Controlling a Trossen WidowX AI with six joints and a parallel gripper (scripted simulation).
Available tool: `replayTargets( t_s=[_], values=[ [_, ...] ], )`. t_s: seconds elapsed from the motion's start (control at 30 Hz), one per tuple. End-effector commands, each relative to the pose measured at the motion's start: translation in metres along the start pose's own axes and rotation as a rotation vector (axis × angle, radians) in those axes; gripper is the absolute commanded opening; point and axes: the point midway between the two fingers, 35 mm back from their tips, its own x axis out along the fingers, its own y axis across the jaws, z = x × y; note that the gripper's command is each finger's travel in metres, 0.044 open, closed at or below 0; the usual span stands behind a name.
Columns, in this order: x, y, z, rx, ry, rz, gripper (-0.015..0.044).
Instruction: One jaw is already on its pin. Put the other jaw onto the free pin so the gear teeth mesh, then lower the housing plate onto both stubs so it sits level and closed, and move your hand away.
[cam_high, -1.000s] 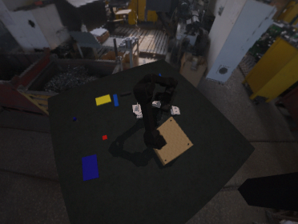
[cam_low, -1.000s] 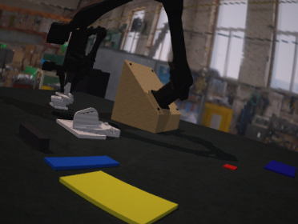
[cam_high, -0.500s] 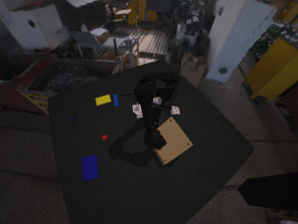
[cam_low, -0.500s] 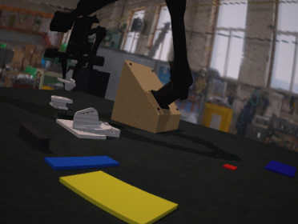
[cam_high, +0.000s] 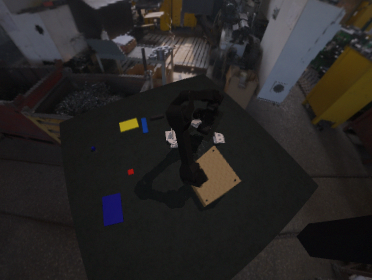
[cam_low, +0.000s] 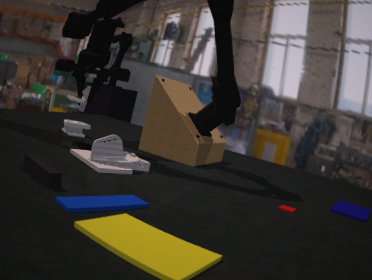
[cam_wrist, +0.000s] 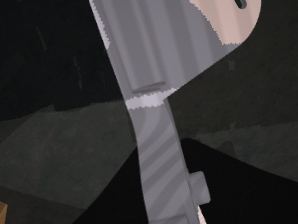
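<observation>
Tool: the black tool (cam_high: 199, 129) (cam_low: 81, 96) is closed on a white part, which looks like the free jaw (cam_high: 196, 123) (cam_low: 76, 99) (cam_wrist: 160, 160).
Free jaw: up in the air over the worktop (cam_high: 260, 200) (cam_low: 250, 245) (cam_wrist: 55, 160), in from its far corner in the top view.
White base: the white base (cam_high: 171, 138) (cam_low: 92, 162) sits nearer the top-left edge. The jaw is not on it.
Loose white part: this one (cam_high: 219, 138) (cam_low: 76, 127), maybe the housing plate, lies nearer the top-right edge. It comes later.
Wooden block: the sloped wooden block (cam_high: 220, 175) (cam_low: 170, 120) is toward the right corner. Keep the arm from bumping it.
Step now: I think it is bringing the jaw to its free pin.
Pin hole: line it up right over the pin, jaw flat, before going down.
Gear teeth: come down slowly. If teeth hit teeth, lift a bit, turn a tiny bit, try again.
Grip: don't squeeze harder; the jaw could twist.
Letting go: open only when it sits all the way down.
</observation>
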Motion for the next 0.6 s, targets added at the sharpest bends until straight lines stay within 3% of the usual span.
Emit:
replayTargets(
  t_s=[0.0, 0.57],
  values=[
    [-0.001, 0.001, 0.003, 0.091, -0.004, 0.0, 0.0037],
    [-0.001, 0.005, 0.013, 0.522, -0.004, 0.001, 0.0037]
  ],
)
